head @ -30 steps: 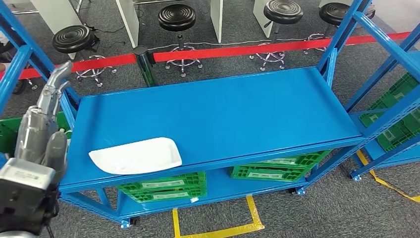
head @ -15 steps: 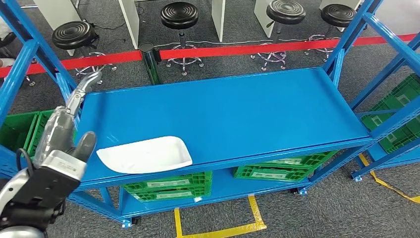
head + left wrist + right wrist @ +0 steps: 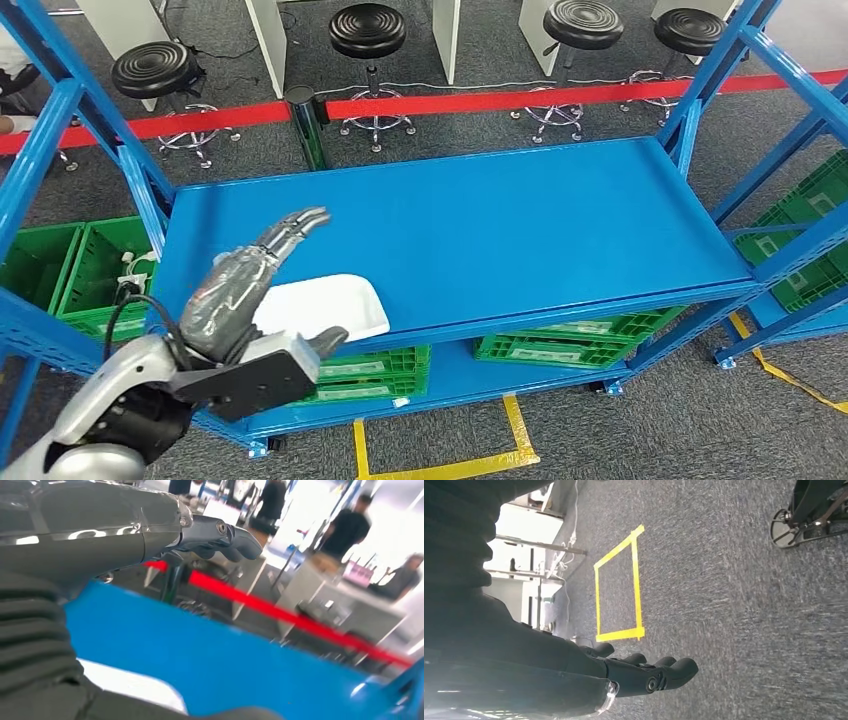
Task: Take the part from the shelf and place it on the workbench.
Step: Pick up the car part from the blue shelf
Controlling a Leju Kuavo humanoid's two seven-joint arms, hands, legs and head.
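Hovering my left hand (image 3: 243, 290), fingers apart and empty, over the white part (image 3: 330, 305) at seven o'clock on the blue shelf (image 3: 480, 220), my right hand (image 3: 644, 675) hangs loosely open above the floor.

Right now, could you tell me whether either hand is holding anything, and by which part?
Nothing is held. The left hand hovers open above the white part on the shelf; the right hand hangs empty over the floor.

blue shelf (image 3: 520, 215), white part (image 3: 325, 303) at front edge
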